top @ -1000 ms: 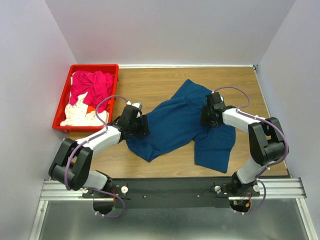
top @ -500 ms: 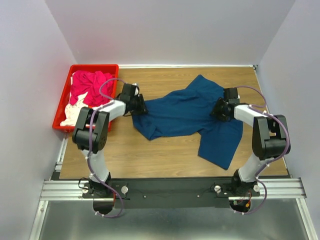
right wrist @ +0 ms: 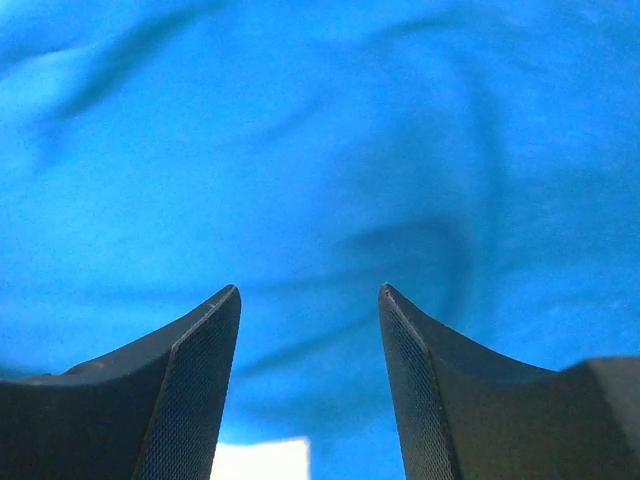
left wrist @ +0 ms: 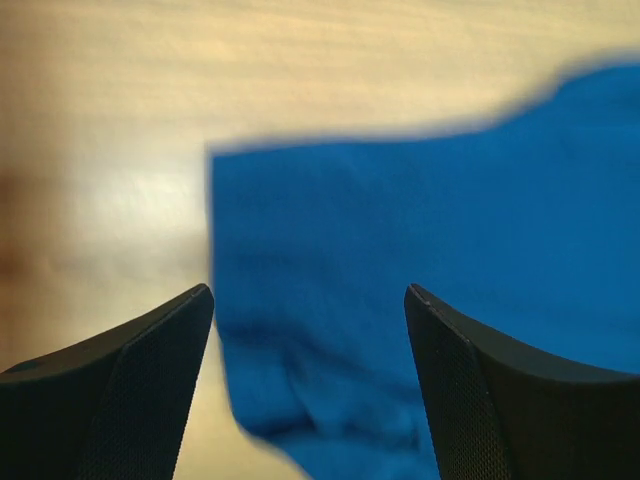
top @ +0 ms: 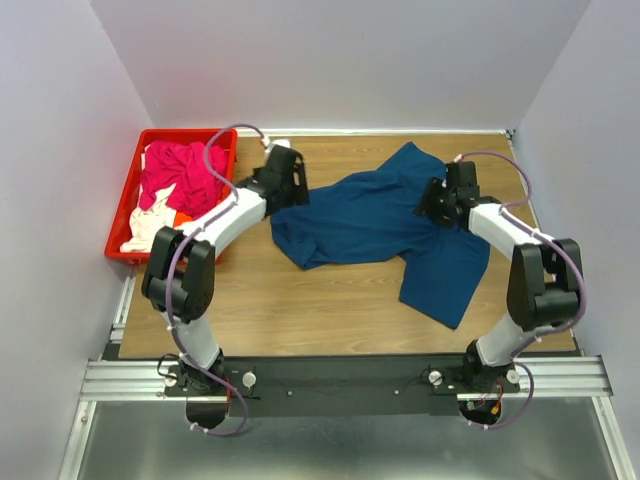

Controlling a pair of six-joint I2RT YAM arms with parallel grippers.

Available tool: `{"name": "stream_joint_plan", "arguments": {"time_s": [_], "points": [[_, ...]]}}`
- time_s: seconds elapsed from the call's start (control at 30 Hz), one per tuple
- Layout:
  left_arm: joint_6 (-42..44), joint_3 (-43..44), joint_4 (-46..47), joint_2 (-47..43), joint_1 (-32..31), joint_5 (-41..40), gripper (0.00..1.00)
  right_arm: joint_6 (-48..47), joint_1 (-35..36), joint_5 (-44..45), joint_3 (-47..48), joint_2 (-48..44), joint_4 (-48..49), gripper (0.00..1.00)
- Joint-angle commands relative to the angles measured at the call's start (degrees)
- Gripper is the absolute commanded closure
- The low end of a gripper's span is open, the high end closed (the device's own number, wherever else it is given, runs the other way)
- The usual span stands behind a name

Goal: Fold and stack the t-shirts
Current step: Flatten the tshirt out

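- Opening left gripper (left wrist: 310,292) wide, dropping navy t-shirt (top: 370,220) at its left edge.
- Keeping right gripper (right wrist: 310,290) parted, empty, over cloth.
- Leaving shirt shifted back and right across surface (top: 300,310), readying first fold.

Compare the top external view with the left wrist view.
Only the top view shows the red crate holding a pink shirt and a white shirt, and the right gripper at the navy shirt. Only the wrist view shows the left gripper open, that shirt's edge beyond its fingers. Both show the navy shirt and the wooden table.
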Motion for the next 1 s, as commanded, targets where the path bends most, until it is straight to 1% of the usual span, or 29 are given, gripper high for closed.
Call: {"name": "stream_joint_plan", "arguments": {"time_s": [0.0,0.03,0.07,0.13,0.17,0.27,0.47,0.63,0.77,0.9,0.97], "points": [[-1.75,-4.8,-5.02,-4.91,-10.28,-14.53,0.16,-3.93,5.9,0.59,-2.45,-7.36,-0.85,0.35],[-2.28,-6.11,-7.21,-4.91,-11.78,-17.33,0.19,-3.75,7.48,0.69,-4.2,-9.02,-0.94,0.35],[-2.81,-6.56,-8.28,-4.74,-14.75,-18.66,0.21,-3.67,8.01,0.43,-5.17,-9.64,-0.94,0.35],[-4.48,-7.44,-10.21,-3.69,-17.15,-21.21,0.26,-3.31,9.33,0.07,-7.72,-10.96,-1.03,0.35],[-4.92,-7.61,-11.18,-3.25,-18.11,-22.62,0.31,-3.31,10.38,-0.02,-8.52,-11.75,-1.03,0.35],[-5.89,-8.05,-10.93,-1.14,-19.96,-21.76,0.38,-2.88,11.53,0.07,-11.59,-12.55,-0.94,0.35],[-5.63,-5.07,-9.87,3.78,-21.46,-21.49,0.47,-3.4,12.06,0.25,-14.32,-11.67,-0.59,0.35],[-5.1,-3.92,-9.34,5.81,-22.51,-20.17,0.47,-3.23,11.98,0.69,-15.29,-10.36,-0.06,0.35],[-5.45,-4.63,-8.64,5.11,-23.31,-19.3,0.43,-2.96,11.98,2.09,-16.17,-10.0,0.38,0.35],[-5.45,-5.33,-8.02,4.76,-23.4,-19.9,0.43,-2.7,12.06,2.18,-16.43,-9.56,0.56,0.35],[-5.01,-5.59,-8.2,5.37,-23.4,-20.25,0.45,-2.52,11.97,2.27,-16.35,-9.3,0.56,0.35]]}}
